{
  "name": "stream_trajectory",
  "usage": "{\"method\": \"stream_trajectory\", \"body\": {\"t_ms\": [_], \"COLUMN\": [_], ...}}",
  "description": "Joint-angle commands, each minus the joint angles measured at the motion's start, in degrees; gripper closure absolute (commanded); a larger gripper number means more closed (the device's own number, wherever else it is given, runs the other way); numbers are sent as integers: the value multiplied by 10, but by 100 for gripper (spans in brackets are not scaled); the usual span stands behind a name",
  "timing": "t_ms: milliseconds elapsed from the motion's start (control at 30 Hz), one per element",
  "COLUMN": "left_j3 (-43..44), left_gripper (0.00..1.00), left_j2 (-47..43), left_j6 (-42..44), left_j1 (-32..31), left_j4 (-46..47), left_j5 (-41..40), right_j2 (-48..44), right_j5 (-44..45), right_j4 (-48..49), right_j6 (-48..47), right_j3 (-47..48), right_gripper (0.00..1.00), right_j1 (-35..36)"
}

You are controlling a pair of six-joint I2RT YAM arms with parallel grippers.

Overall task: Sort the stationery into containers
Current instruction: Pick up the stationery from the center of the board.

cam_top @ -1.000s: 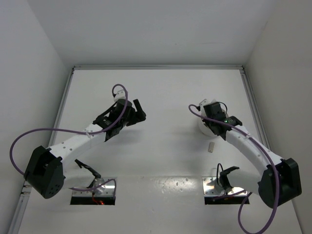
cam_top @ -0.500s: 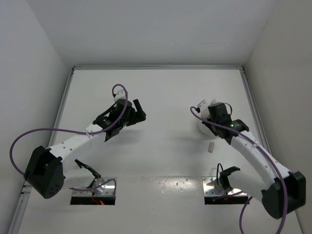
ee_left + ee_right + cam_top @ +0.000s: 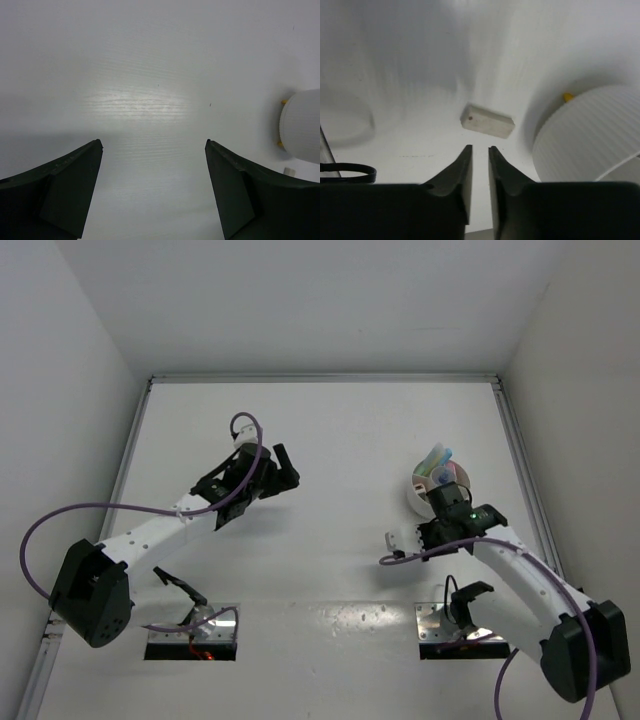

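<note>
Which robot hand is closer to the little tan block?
Right. The right gripper points straight at the tan block, just short of it, beside the white tub. The left gripper is far off to the block's left.

A flat white table fills the floor of a white enclosure. 3 plain white walls stand around it: 1 at the back, 1 on the left and 1 on the right. A thin metal rail runs along the table's far edge. 2 shiny metal plates, left and right, sit at its near edge.
</note>
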Motion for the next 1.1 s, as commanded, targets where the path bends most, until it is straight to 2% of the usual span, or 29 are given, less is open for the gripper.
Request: {"method": "stream_trajectory", "body": {"t_ms": [0,133,200,267,367,600,700,767,933,1067], "left_j3": [-1,-6,-6,-6,-6,-11,-17,-17,-17,-17], "left_gripper": [11,11,11,11,11,11,11,11,11,11], "left_j2": [-12,-7,-7,-2,-2,3,3,3,3,3], "left_j6": [7,7,7,7,7,7,2,2,2,2], "left_j1": [11,11,11,11,11,11,11,11,11,11], "left_j4": [9,14,14,14,14,19,19,19,19,19], "left_j5": [3,8,8,13,13,13,8,8,8,8], "right_j2": [-21,8,19,34,47,93,105,112,135,141], "right_j5": [-63,-48,-29,-24,-17,15,21,26,26,39], "right_j4": [-15,-32,-27,-27,-46,-47,-23,16,108,138], "right_j6": [-120,-166,-189,-210,-249,-326,-359,-376,-405,-423], "right_j3": [9,12,7,-6,-6,0,-5,-21,-58,-78], "right_gripper": [76,75,49,49,44,44,44,41,41,41], "right_j1": [1,1,1,1,1,1,1,1,1,1]}}
